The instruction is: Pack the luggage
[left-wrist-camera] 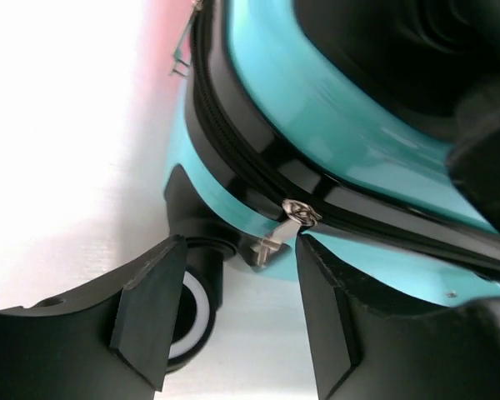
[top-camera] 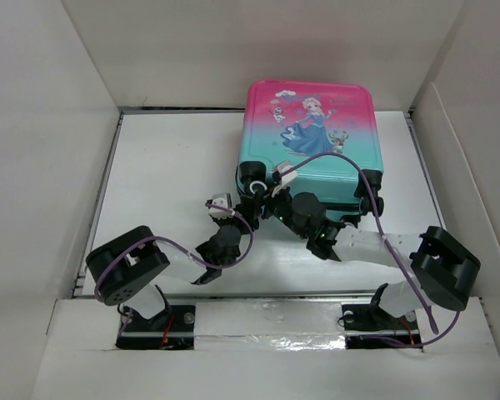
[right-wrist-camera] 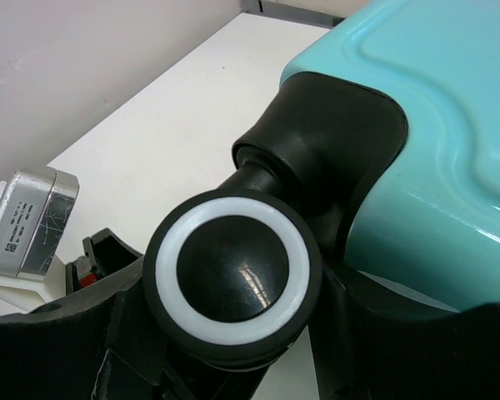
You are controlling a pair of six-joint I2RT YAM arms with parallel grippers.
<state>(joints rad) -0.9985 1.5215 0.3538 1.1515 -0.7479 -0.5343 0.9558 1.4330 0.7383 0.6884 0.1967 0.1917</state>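
White panel walls (top-camera: 258,50) close in a white tabletop (top-camera: 167,167), and both tools meet at its middle, at the near corner of the luggage (top-camera: 312,125).

The left tool (left-wrist-camera: 240,275) stands about half open. Its two black fingers (left-wrist-camera: 150,325) sit apart with nothing gripped. A small metal zipper pull (left-wrist-camera: 269,247) hangs in the gap just ahead of the fingertips, touching neither of them. It dangles from a slider (left-wrist-camera: 300,212) on the black zipper track (left-wrist-camera: 233,142) that runs round the teal shell. A caster wheel shows partly behind the left-hand finger.

The right tool (right-wrist-camera: 233,343) is closed on another caster wheel (right-wrist-camera: 233,275), a black disc with a white ring. The wheel fills the space between the fingers, with no gap showing on either side. Its black housing (right-wrist-camera: 333,142) rises just beyond the tool into the teal corner of the case.

To the left of the right tool, close by, is the silver camera box (right-wrist-camera: 25,221) of the other arm. A purple cable (top-camera: 333,158) from the right arm loops over the teal part of the lid. The right arm's dark bulk crowds the upper right of the left wrist view.

Closed, the luggage lies flat with its printed face up, directly beyond both tools. Its long axis runs away from them: the teal wheeled end is nearest, and the pink end is far off against the back wall.
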